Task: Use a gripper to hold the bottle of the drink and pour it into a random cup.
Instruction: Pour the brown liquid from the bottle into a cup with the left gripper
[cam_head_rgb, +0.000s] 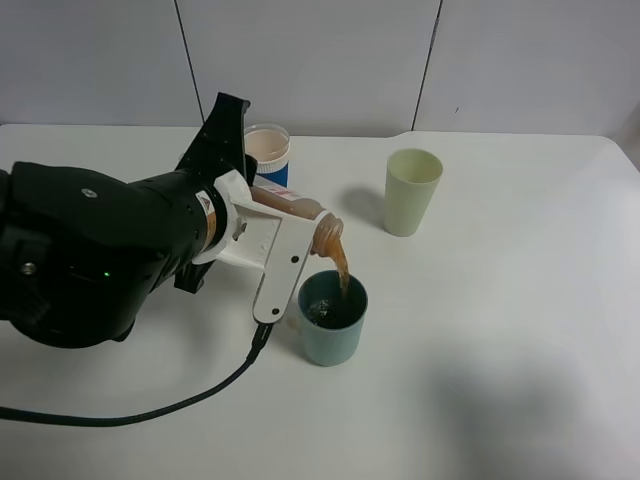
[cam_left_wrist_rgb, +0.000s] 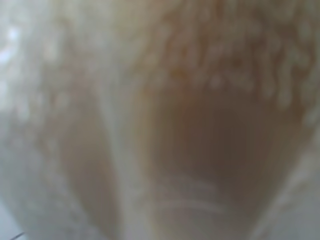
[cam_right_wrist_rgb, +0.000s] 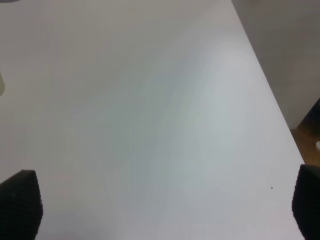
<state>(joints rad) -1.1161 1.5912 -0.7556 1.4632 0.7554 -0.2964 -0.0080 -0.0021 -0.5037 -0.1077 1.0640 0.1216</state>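
Observation:
My left gripper (cam_head_rgb: 278, 262), white flat fingers on a bulky black arm, is shut on the bottle (cam_head_rgb: 297, 208). The bottle is clear with a pink label and is tipped over, mouth down to the right. The drink (cam_head_rgb: 343, 266), a brown stream, falls from the mouth into the teal cup (cam_head_rgb: 333, 328), which stands upright on the white table just below. Dark liquid shows inside the cup. The left wrist view is filled by a blurred beige-brown surface, the bottle (cam_left_wrist_rgb: 200, 140) seen very close. My right gripper (cam_right_wrist_rgb: 165, 210) is open and empty over bare table.
A taller pale yellow-green cup (cam_head_rgb: 412, 190) stands at the back right. A white cup with a blue sleeve (cam_head_rgb: 268, 150) stands behind the left arm. A black cable (cam_head_rgb: 180, 405) trails across the front left. The table's edge (cam_right_wrist_rgb: 265, 90) shows in the right wrist view.

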